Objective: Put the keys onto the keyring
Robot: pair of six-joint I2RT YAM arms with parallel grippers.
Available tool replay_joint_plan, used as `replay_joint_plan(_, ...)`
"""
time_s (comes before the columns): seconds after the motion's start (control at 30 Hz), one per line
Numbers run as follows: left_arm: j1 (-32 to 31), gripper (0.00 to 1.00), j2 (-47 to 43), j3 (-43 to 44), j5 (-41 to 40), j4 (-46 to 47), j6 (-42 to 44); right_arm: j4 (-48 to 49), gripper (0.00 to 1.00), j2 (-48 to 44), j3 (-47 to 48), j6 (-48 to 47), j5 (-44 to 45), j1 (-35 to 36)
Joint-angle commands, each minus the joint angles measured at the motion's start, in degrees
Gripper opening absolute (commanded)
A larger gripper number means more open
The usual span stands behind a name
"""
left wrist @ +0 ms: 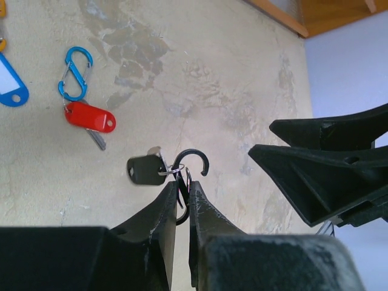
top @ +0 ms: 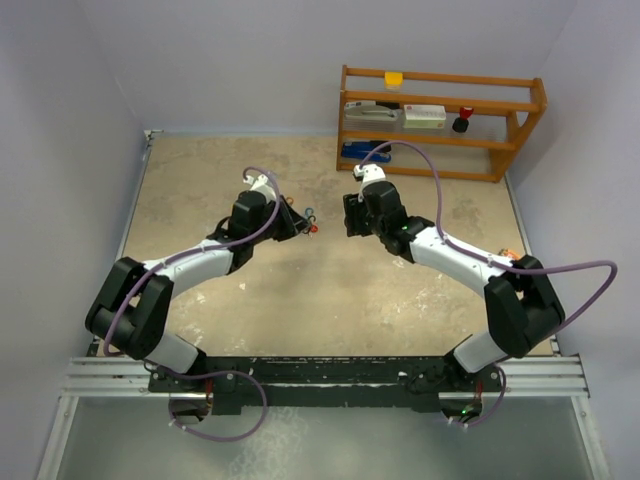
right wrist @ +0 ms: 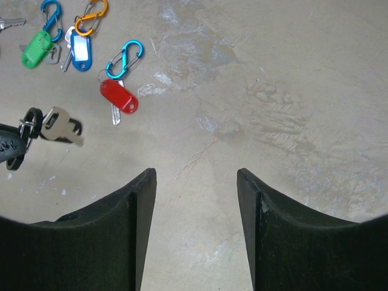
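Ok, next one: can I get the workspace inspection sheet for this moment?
Surface: worn beige tabletop, scuffed, with pale patches.
Job's things: black fob hangs from the black hook clip; red-tagged key, blue-tagged key and green-tagged key lie on the table.
Clutter: blue clip and orange clip among the keys.
Grippers: left gripper shut on the hook clip; right gripper open, empty.
Cables: purple cables loop along both arms.
Surroundings: wooden shelf at the far right, pale walls.
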Motion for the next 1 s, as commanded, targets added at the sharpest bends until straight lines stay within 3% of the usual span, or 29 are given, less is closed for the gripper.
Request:
replay_joint_plan(0.0, 1.6, 0.09, -0.7, -1.5, -1.9, 4.8, -2.8, 0.4, 0.59, -1.9, -0.4, 0.5, 1.1, -0.1)
replay_joint_plan(0.43, 5.8, 0.17, -1.1, -5.2, -7.7, 2.3, -5.0, 0.1, 0.59, -1.5, -0.3, 0.6, 0.5, -0.2)
replay_joint_plan(0.73, 9.6, 0.17, -1.3, -7.7, -7.8, 2.5, -5.9, 0.0, 0.59, -1.4, -0.3, 0.6, 0.3, -0.2)
replay_joint_plan(0.97, 10.4, 0.24, -2.4, -7.8, -8.2, 0.7, -5.4, 0.1, 0.59, -0.9, -0.3, 0.6, 0.1, -0.2)
